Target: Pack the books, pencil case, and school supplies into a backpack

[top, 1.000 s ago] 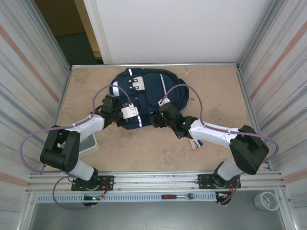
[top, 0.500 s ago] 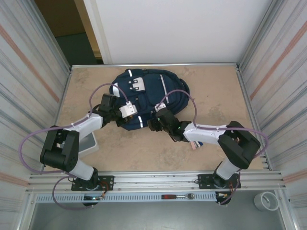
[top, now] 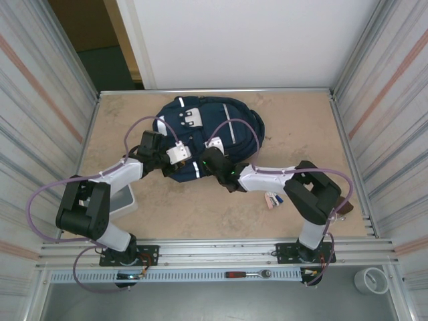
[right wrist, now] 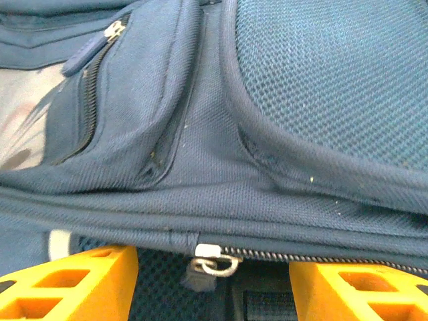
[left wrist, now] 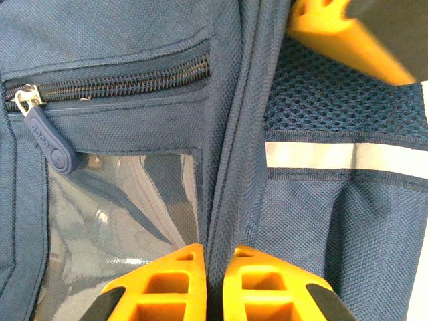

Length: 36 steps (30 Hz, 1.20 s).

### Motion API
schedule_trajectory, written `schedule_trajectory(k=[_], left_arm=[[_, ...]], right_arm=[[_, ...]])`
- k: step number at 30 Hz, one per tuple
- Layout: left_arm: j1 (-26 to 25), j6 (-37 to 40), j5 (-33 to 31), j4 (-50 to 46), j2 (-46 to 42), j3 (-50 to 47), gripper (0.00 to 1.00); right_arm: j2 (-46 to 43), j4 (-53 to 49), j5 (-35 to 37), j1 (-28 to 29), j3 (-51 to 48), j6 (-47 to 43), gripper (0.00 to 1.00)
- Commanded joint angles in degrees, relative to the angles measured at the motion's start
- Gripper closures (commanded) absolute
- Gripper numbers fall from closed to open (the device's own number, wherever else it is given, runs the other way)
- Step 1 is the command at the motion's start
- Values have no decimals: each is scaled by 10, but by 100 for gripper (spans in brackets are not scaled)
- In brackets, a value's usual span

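backpack (top: 215, 126): lies flat on the surface (top: 304, 137), at its middle toward the far side, with both arms reaching onto its near edge
backpack material: soft woven cloth with mesh panels (right wrist: 334, 73); judged limp and not fragile, likely to sag and fold when pulled
left hand (left wrist: 215, 254): fingers together, clamped on a raised seam fold of the backpack, just beside the clear window pocket (left wrist: 120, 214)
right hand (right wrist: 212, 284): fingers apart, one on each side of the zipper slider (right wrist: 212, 257), touching neither side of it
take-hold point: the zipper slider and its ring; small, hard metal, probably slippery, so a centred pinch is advised
handling note: the cloth is likely to drag along with the slider unless the clamped seam is kept taut
school supplies (top: 271, 200): small loose pieces on the surface beside the right forearm; judged light and liable to roll
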Motion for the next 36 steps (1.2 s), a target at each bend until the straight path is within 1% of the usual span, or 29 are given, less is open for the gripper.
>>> schedule_trajectory(k=[1,4,7,12,22,25,30,34,36], left_arm=[[-5,-9,64,-4,-12,16,100],[-6,-8,61,-5,-12,17,100],[-6,-7,57,-5,-11,16,100],[-7,-7,55,-7,-6,18,100],[-10,-6,49,-14,4,26,100],[-11,-6,49,-17,5,27,100],[-12,-5,47,-20,5,28,100],[-11,-3,42,-18,3,26,100],[-12,-3,38,-17,3,26,100]], right_arm=[[32,-46,63,2,37,10,42],[38,-58,77,6,51,15,46],[38,-89,110,18,66,13,50],[26,-127,139,27,70,9,56],[31,-145,129,28,88,4,70],[35,-144,129,28,93,-5,77],[34,-138,117,27,96,-20,92],[21,-137,99,24,91,-30,100],[13,-137,92,21,85,-38,100]])
